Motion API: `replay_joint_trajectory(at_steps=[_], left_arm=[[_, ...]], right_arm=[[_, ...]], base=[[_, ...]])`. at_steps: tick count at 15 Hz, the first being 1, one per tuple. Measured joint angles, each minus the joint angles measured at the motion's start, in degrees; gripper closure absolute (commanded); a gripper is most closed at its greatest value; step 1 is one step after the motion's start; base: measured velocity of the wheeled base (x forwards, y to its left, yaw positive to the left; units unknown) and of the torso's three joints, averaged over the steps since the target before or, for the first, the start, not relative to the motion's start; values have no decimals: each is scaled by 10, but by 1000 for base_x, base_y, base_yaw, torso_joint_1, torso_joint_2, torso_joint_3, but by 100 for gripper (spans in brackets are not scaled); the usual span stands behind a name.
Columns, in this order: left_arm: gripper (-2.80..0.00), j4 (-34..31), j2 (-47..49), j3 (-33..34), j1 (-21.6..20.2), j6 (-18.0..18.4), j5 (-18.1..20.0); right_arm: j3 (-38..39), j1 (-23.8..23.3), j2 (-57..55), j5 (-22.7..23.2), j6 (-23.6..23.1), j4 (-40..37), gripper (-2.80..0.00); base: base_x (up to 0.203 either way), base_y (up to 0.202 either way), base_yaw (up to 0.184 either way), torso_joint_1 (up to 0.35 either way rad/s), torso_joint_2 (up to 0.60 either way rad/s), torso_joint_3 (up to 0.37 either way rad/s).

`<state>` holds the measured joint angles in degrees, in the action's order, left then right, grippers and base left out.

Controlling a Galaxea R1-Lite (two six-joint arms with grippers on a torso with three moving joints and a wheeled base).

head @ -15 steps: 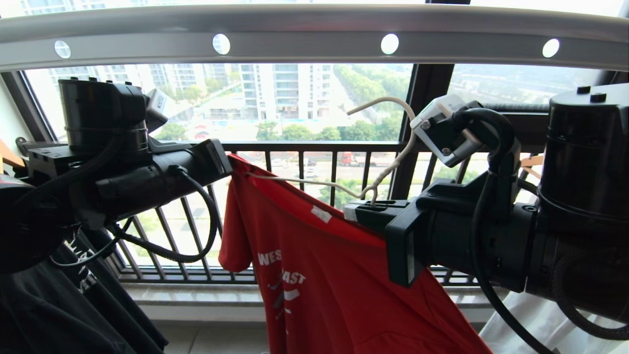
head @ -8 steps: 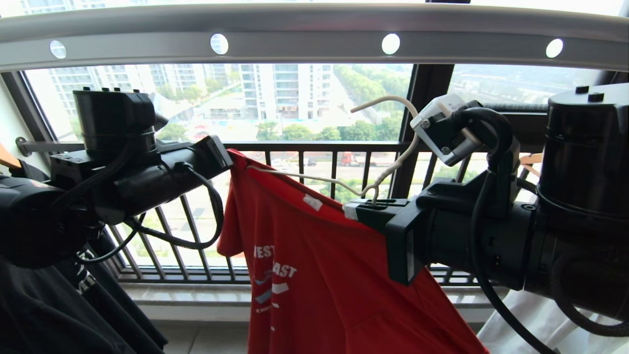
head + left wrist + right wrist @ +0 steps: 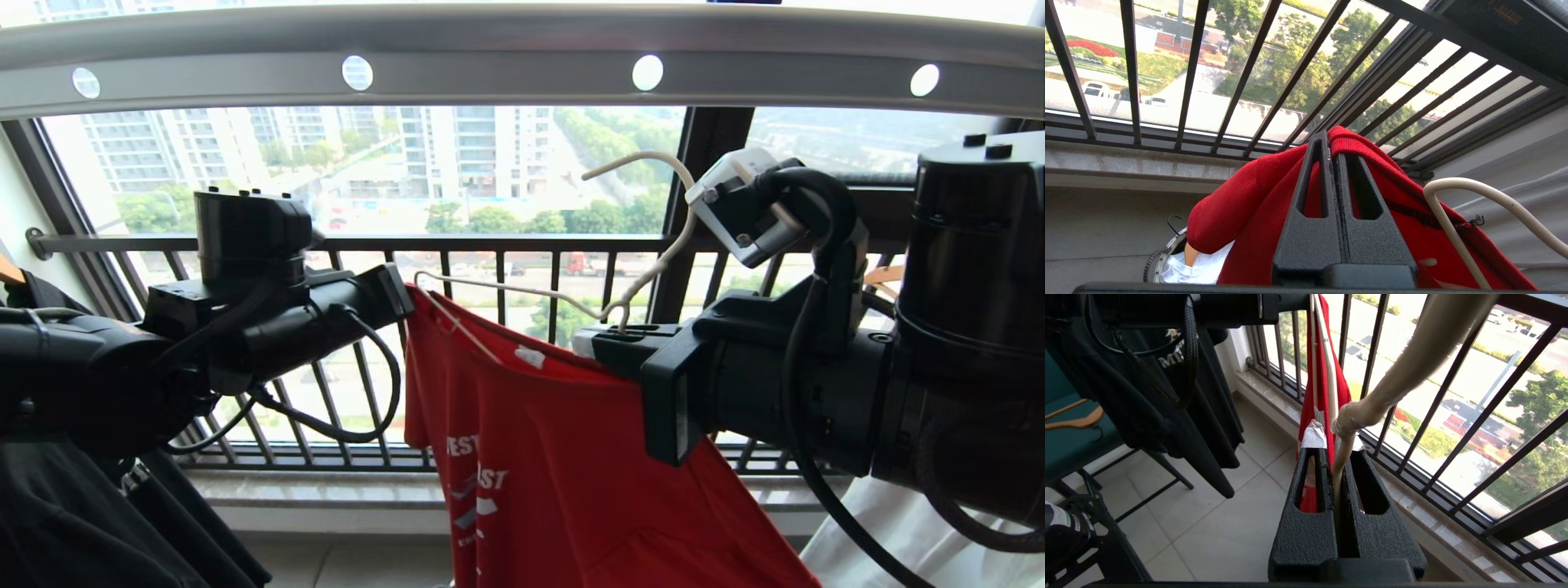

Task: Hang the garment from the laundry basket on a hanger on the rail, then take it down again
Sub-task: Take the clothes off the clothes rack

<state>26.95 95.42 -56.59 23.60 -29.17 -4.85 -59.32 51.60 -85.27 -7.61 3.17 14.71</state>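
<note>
So since a second ago our left gripper (image 3: 406, 296) is sliding rightward and a bit lower, dragging the shoulder of the red short-sleeved T-shirt with white lettering (image 3: 539, 457) along with it; the left end of the thin off-white wire hanger (image 3: 522, 290) is now poking out bare past the cloth. We're pinching red fabric with the left jaws shut tight; our right gripper (image 3: 600, 339) is clamped narrow on the hanger's twisted neck, holding it level. The hanger's long axis is running left to right between the two grippers, under the long grey metal rail with round holes (image 3: 522, 49), hook pointing up but well short of it; the right arm is the one nearer the hook. The shirt's lower half is cut off; no laundry basket that we can positively make out.
</note>
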Motion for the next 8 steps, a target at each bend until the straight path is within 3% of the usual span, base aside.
replay_joint_trajectory(at_steps=[8], left_arm=[[0,-2,-53,34,60,47,-4]], right_arm=[[-1,-15,-40,-35,6,114,0]], base=[[0,0,0,0,0,0]])
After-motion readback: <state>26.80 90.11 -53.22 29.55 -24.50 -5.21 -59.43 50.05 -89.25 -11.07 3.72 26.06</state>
